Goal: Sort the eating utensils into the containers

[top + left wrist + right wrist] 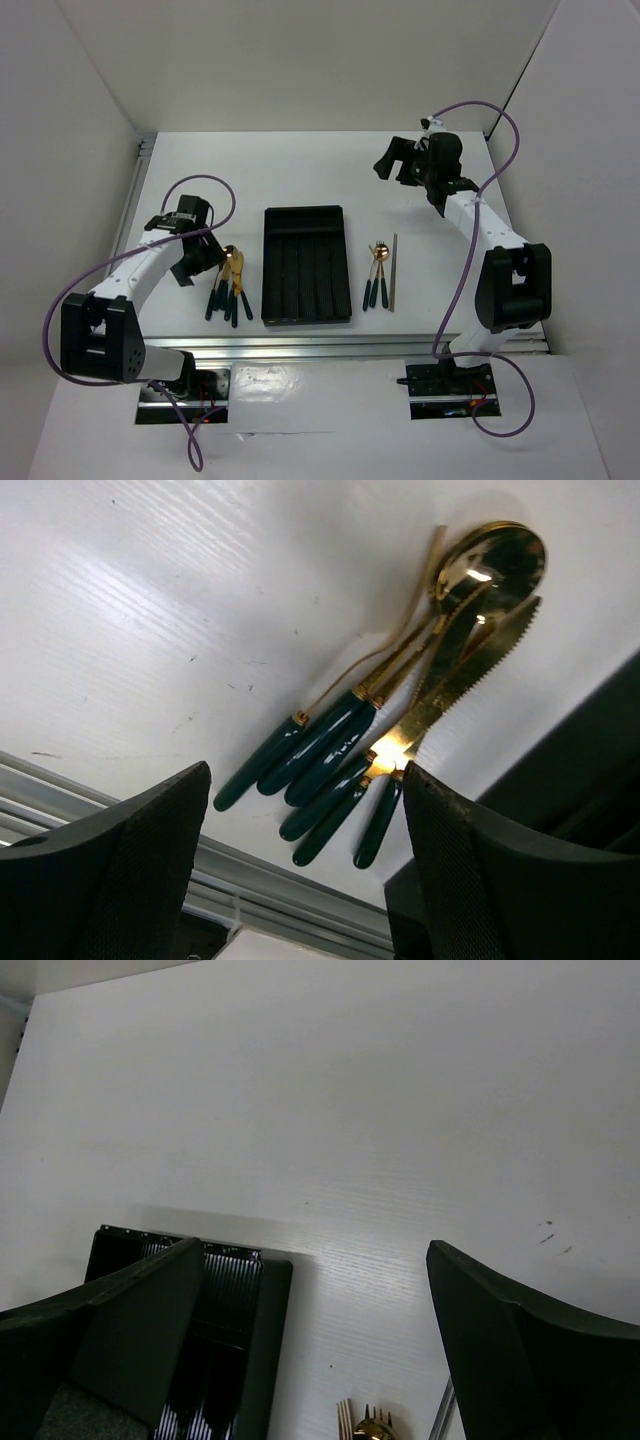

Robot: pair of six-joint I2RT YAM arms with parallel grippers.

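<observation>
A pile of several eating utensils [228,285] with gold heads and teal handles lies left of the black tray [305,270], whose compartments are the containers and hold nothing. My left gripper [203,262] hovers over that pile, open, nothing between its fingers. The left wrist view shows the pile [340,750], a spoon bowl [495,565] and a serrated knife [470,670] beyond the left gripper [305,880]. A second group of utensils [377,272] and a grey stick [393,272] lie right of the tray. My right gripper [395,160] is raised at the back right, open and empty.
The right wrist view shows the tray's corner [262,1330], fork tines [360,1420] and the stick's tip [443,1415] below the right gripper [315,1350]. An aluminium rail [250,880] runs along the table's near edge. White walls enclose the table.
</observation>
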